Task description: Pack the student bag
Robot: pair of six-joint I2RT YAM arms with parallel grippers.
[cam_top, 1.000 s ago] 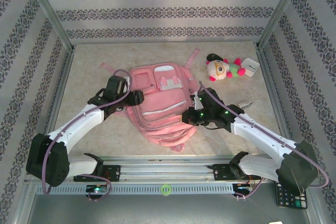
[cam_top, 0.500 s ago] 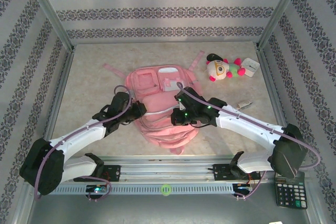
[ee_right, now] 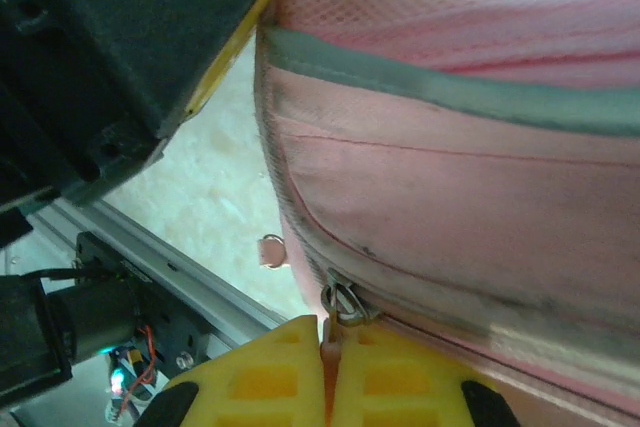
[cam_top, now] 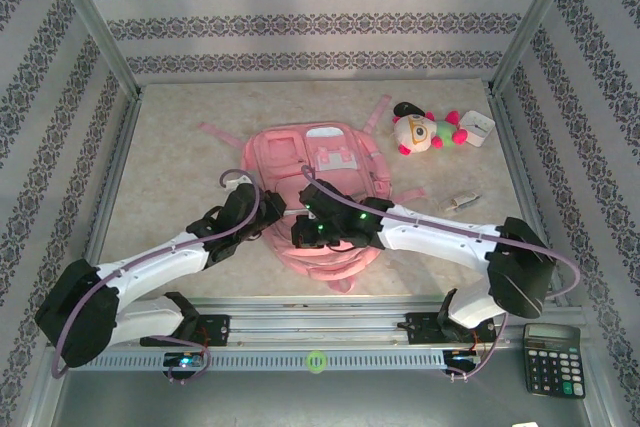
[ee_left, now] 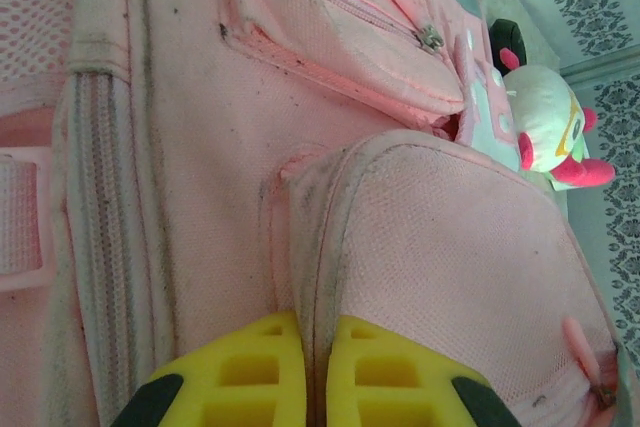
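Risk first, nearest the arm bases. The right tool (ee_right: 328,387) is clenched on the small pink zipper pull (ee_right: 327,339) at the bag's near end, with only the tab's tip between the yellow fingers (ee_right: 260,377) (thin grip). Likely failure: the tab slips out when pulled, or the slider jams on the curved seam, since the fabric there looks slack.

The left tool (ee_left: 306,382) is clamped on a raised fabric seam of the student bag (cam_top: 322,159), just beside the right tool. If that pinch lets go, the whole bag probably drags over the table (cam_top: 170,147) instead of the zipper running.

The two tools sit very close, and the left tool's black body looms in the right wrist view, so a bump between arms is a fair worry.

Bag location: flat on the table, in the middle, near end under both tools, front pockets and straps stretching away from them.

Farther out, right of the bag's far end and apart from it, lies the plush toy (cam_top: 428,129), not yet packed.
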